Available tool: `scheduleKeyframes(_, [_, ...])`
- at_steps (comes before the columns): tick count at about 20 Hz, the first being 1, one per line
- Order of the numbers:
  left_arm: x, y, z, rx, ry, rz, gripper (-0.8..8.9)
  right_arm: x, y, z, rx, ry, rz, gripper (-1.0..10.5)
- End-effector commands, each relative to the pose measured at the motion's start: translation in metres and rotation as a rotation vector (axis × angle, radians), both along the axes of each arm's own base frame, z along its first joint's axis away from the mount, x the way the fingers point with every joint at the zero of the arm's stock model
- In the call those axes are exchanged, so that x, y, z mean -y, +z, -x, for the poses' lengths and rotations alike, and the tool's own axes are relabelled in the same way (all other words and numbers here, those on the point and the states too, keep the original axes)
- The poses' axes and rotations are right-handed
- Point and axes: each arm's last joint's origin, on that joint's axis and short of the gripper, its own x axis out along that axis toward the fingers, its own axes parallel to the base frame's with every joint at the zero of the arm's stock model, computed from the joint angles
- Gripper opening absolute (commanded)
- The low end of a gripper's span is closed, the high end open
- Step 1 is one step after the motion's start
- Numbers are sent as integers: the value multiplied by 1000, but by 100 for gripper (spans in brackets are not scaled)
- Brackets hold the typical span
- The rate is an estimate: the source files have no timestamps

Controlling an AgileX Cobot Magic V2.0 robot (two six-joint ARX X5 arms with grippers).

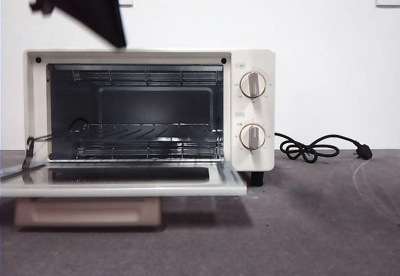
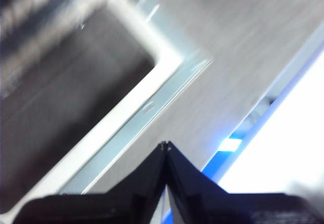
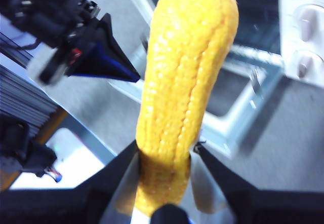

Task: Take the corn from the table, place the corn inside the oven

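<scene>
Front view, going left to right: a black arm tip (image 1: 81, 1) pokes in at about 11 o'clock, just above the oven (image 1: 256, 57), cut off by the top edge so you can't tell from there which arm it is. The oven sits on the grey surface (image 1: 312, 226) with its door (image 1: 125, 188) dropped flat open, wire rack (image 1: 147, 129) showing inside, two knobs (image 1: 252, 84) at 3 o'clock of the cavity. Its black cord (image 1: 312, 148) lies coiled further right. The corn doesn't show in this view at all.

The left gripper (image 2: 166, 144) has its fingers pressed together, holding nothing; its wrist view is badly smeared, but the corner of the open door is below it.

The right gripper (image 3: 164, 150) is clamped on the corn (image 3: 185, 82) near one end, the cob sticking out past the fingers, up in the air in front of the open oven. The far tip is cut off at the edge. The other gripper is visible at 10 o'clock of the cob.
</scene>
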Motion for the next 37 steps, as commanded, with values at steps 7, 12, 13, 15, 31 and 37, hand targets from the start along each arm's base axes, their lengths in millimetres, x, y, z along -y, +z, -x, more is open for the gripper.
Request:
scheduleKeyframes(7, [-44, 81, 61, 415, 51, 332, -6, -48, 13, -23, 219, 202, -176, -12])
scheduleKeyframes(12, [-90, 108, 112, 651, 198, 378, -6, -97, -2, -33, 456, 228, -68, -12])
scheduleKeyframes(13, [-100, 111, 124, 691, 233, 394, -6, -107, -7, -35, 492, 228, -33, -12])
scheduleKeyframes(15, [-119, 115, 146, 763, 291, 413, -6, -124, -19, -37, 561, 220, 43, -12])
scheduleKeyframes(31, [-160, 102, 193, 797, 438, 374, -6, -199, -79, -71, 935, 249, 745, -13])
scheduleKeyframes(37, [-161, 102, 192, 797, 441, 372, -6, -226, -101, -87, 1013, 297, 934, -13])
